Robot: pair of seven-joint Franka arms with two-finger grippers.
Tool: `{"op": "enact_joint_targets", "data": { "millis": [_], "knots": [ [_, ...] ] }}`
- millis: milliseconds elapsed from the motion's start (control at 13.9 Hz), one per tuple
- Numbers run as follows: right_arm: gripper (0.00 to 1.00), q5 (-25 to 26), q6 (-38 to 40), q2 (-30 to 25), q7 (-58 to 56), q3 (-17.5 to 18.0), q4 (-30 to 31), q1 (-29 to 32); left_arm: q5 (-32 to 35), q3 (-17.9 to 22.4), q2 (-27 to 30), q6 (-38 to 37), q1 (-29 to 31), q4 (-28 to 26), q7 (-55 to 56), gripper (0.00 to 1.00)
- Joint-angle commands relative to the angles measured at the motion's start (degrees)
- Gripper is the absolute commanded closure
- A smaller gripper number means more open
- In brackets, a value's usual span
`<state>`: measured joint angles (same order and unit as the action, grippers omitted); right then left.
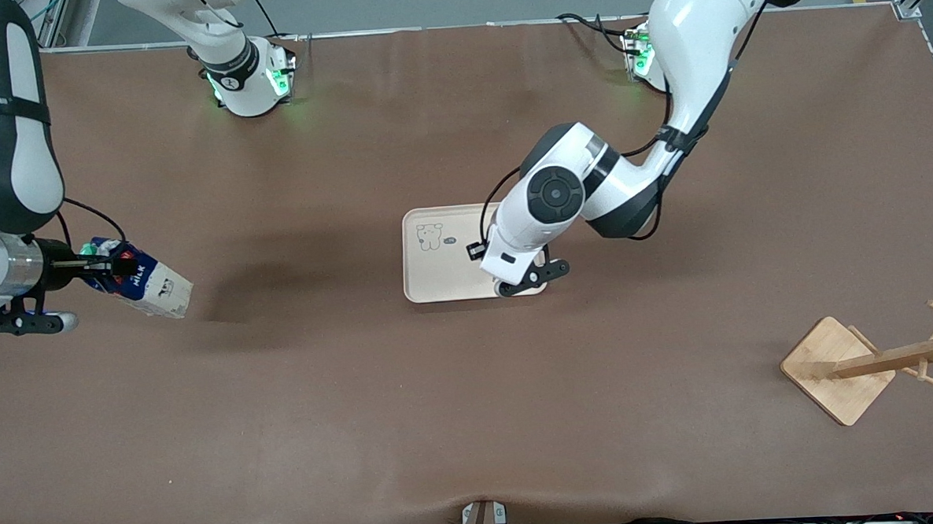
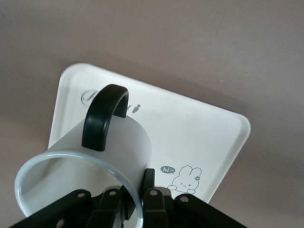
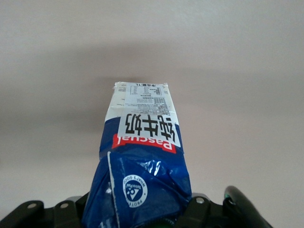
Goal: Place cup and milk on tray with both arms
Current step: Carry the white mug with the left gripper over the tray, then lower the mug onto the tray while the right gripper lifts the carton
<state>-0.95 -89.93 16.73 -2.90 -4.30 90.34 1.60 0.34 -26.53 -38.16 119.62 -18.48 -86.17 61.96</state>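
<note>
Risk first, nearest the front camera: the milk point(image 1: 141, 282), mid-left of the front view, is clamped at its gable end by the right gripper point(image 1: 112, 267), well clear of the tray point(image 1: 435, 275). The carton is pinched by its soft folded top only, and the right wrist view shows the blue wall point(image 3: 142, 185) creased at the jaws. My read: it could pivot or slip on the carry, or land on an edge and topple.

Milk long axis: tilted, base pointing down and toward frame centre, cap end in the jaws. Needs righting before release.

Farther up, frame centre: the left gripper point(image 1: 524, 279) sits over the tray's corner toward the left arm's end. It's closed on the rim of the cup point(image 2: 80, 175), one finger inside, one outside. The front view hides the cup under the wrist.

Cup axis, from the left wrist view: mouth faces the camera, base toward the tray, black handle point(image 2: 103, 116) out to the side. Can't tell if the base is touching yet.

Risk here: the release spot looks close to the tray's edge, so the cup could catch the lip and tip. It also leaves the milk the space by the rabbit drawing point(image 1: 431, 236).
</note>
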Motion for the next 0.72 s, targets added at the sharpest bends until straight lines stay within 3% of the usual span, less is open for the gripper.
{"op": "enact_joint_targets", "data": {
  "millis": [0, 143, 430, 645],
  "knots": [
    [1.00, -0.2, 6.8, 0.2, -0.4, -0.1, -7.8, -2.6, 1.4, 0.5, -2.5, -3.2, -1.3, 1.6, 5.4, 1.00],
    [1.00, 0.0, 12.2, 0.2, -0.4, -0.1, -11.2, -4.9, 1.4, 0.6, -2.9, -3.7, -2.0, 1.1, 6.9, 1.00],
    [1.00, -0.5, 14.8, 0.1, 0.2, -0.1, -14.1, -6.1, 1.9, 0.9, -3.8, -4.0, -2.1, -1.4, 8.8, 1.00],
    [1.00, -5.3, 16.1, 0.1, 5.7, -0.1, -13.8, -6.5, 2.3, 0.9, -3.8, -4.1, -2.2, -1.9, 11.9, 1.00]
  ]
}}
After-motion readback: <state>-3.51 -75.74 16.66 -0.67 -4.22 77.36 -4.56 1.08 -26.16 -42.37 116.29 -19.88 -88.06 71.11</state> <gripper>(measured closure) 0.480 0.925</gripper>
